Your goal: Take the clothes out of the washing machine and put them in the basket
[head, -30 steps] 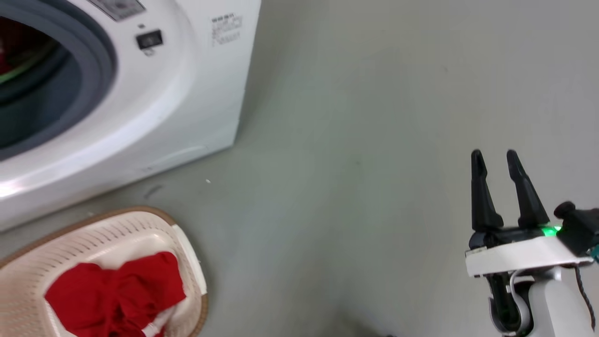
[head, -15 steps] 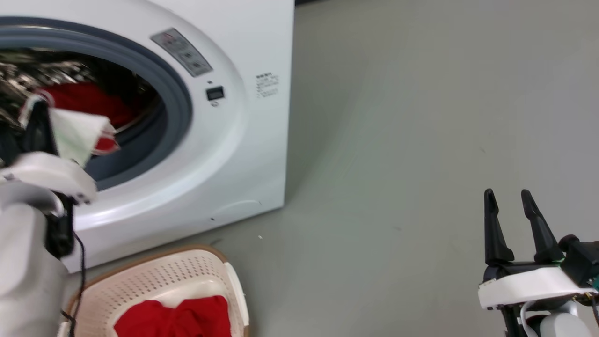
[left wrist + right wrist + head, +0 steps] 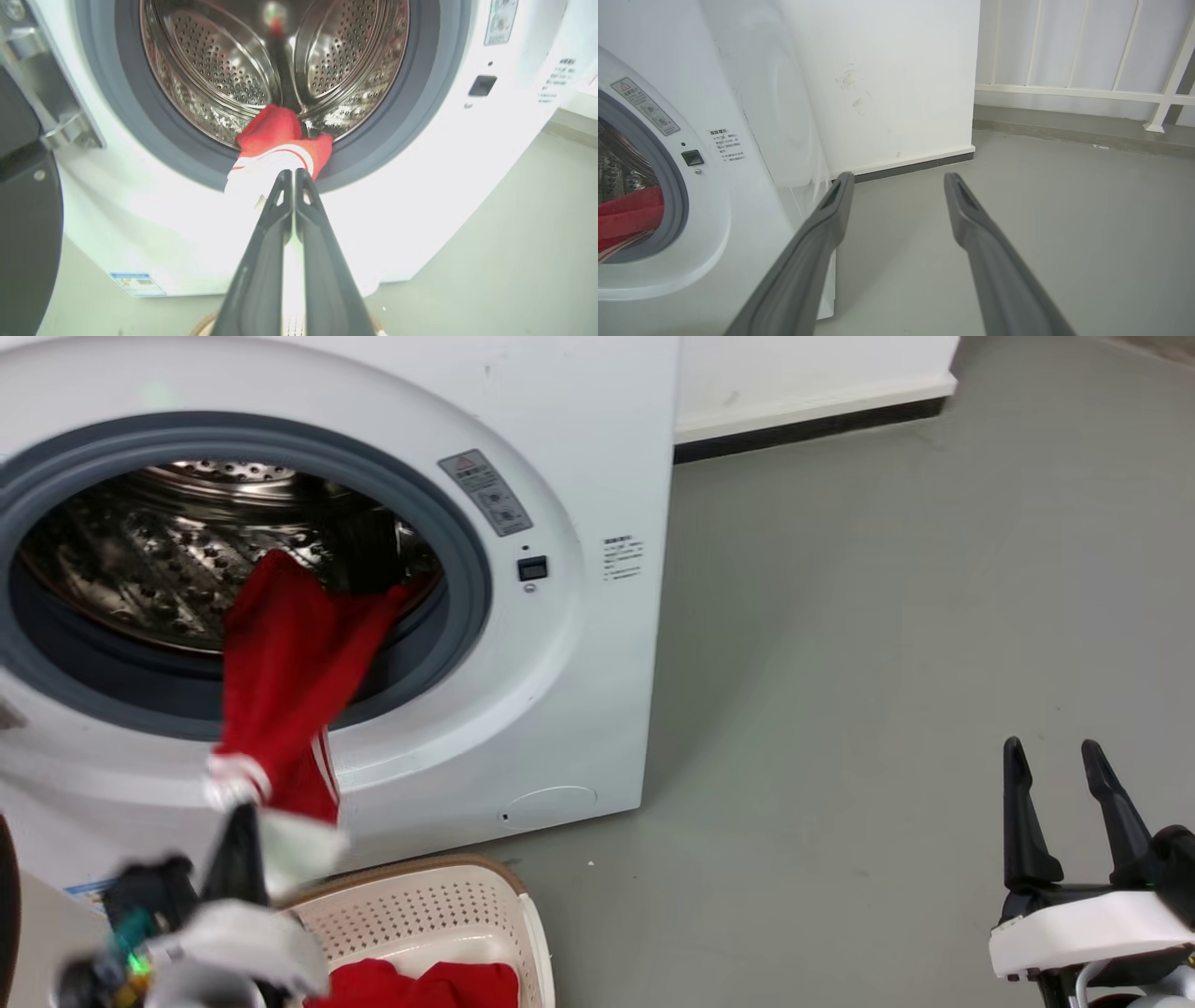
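Observation:
The washing machine [image 3: 579,644] stands with its steel drum [image 3: 224,70] exposed. A red garment with white trim [image 3: 289,663] stretches from the drum over the grey ring down to my left gripper [image 3: 245,826], which is shut on its white-edged end just above the basket [image 3: 420,910]. In the left wrist view the left gripper [image 3: 293,175] has its fingers pressed together on that garment [image 3: 275,133]. More red clothes [image 3: 420,985] lie in the basket. My right gripper [image 3: 1055,756] is open and holds nothing, low at the right over the floor; its fingertips stand apart in the right wrist view [image 3: 899,179].
The machine's dark round door [image 3: 23,224] hangs open at the left. A white wall with dark skirting [image 3: 812,415] runs behind the machine, and a white railing [image 3: 1087,93] stands further off. Grey floor [image 3: 840,709] spreads to the right of the machine.
The head camera has tilted up, showing more of the machine. My left gripper has moved back from the drum mouth towards the basket, drawing the red garment out. The right gripper stays open.

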Motion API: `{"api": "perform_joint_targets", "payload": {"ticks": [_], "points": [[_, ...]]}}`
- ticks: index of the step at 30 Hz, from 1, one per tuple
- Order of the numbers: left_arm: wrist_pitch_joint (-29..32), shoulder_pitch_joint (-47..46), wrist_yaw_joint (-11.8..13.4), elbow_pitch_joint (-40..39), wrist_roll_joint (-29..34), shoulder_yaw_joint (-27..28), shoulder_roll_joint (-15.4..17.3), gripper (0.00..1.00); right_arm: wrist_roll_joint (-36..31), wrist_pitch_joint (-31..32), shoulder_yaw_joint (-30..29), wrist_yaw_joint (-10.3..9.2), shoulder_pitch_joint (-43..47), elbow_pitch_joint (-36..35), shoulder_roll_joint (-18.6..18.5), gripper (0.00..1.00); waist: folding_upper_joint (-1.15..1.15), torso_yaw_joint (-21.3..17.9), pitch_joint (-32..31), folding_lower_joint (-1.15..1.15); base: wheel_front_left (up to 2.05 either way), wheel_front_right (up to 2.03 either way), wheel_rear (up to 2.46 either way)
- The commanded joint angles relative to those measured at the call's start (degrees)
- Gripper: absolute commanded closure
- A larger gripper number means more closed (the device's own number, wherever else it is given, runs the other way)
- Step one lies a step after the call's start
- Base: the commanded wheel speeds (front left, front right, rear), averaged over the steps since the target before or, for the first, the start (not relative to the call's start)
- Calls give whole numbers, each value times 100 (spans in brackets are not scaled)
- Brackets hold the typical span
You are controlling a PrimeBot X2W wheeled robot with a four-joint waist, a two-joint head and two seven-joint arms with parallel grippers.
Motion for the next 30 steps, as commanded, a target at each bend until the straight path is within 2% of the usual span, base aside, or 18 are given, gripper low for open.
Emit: {"api": "perform_joint_targets", "payload": {"ticks": [1, 5, 9, 18, 24, 30], "points": [[26, 132, 33, -36, -54, -19, -79, 100, -2, 14, -1, -2, 58, -39, 3, 0, 0, 31, 13, 2, 0, 0, 0], [140, 653, 39, 38, -204, -151, -270, 100, 5, 84, 5, -2, 52, -205, 1, 0, 0, 69, 169, 2, 0, 0, 0], [136, 850, -115, 495, -390, -278, -520, 100, 31, 132, 59, -2, -46, -311, 2, 0, 0, 52, 435, 2, 0, 0, 0], [-76, 277, -430, 1996, -565, -292, -860, 100, 107, 74, 136, -2, -398, -412, 3, 0, 0, -138, 1384, 2, 0, 0, 0], [-187, -534, -597, 2903, -510, -200, -804, 100, 242, -103, 129, -2, -700, -420, 4, 0, 0, -264, 2185, 2, 0, 0, 0], [-229, -1485, -766, 3736, -425, -99, -587, 100, 320, -285, 234, -2, -1034, -345, 4, 0, 0, -407, 2914, 2, 0, 0, 0]]}}
